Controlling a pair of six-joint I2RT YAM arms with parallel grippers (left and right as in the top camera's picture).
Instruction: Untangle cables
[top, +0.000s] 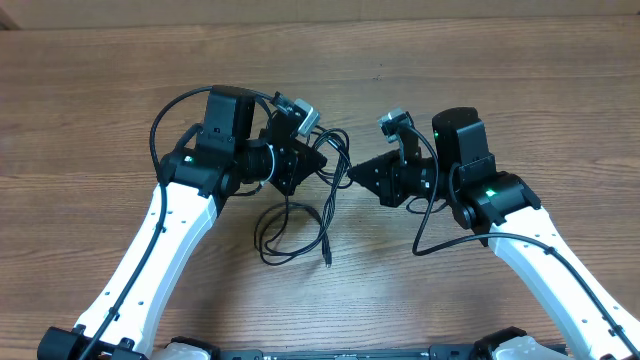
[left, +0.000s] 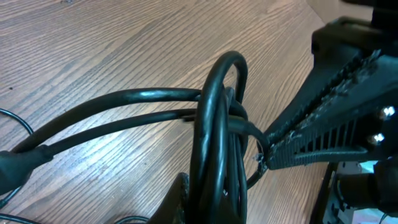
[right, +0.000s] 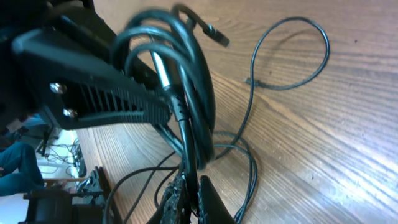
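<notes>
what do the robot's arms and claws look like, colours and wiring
The left arm and right arm have smooth white links, black joint housings with green lights and thick black wires looping alongside. The left claw and right claw are black, tapered, with ribbed sides and silver screws.

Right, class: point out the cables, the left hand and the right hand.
cables (left: 211, 137), left wrist view, on the upright loop.
left hand (top: 318, 160), overhead view, between its fingertips.
right hand (top: 353, 175), overhead view, between its fingertips.

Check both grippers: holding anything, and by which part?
Both hold the cables: left gripper pinches the bundle's loops, right gripper a strand of the same bundle.
</notes>
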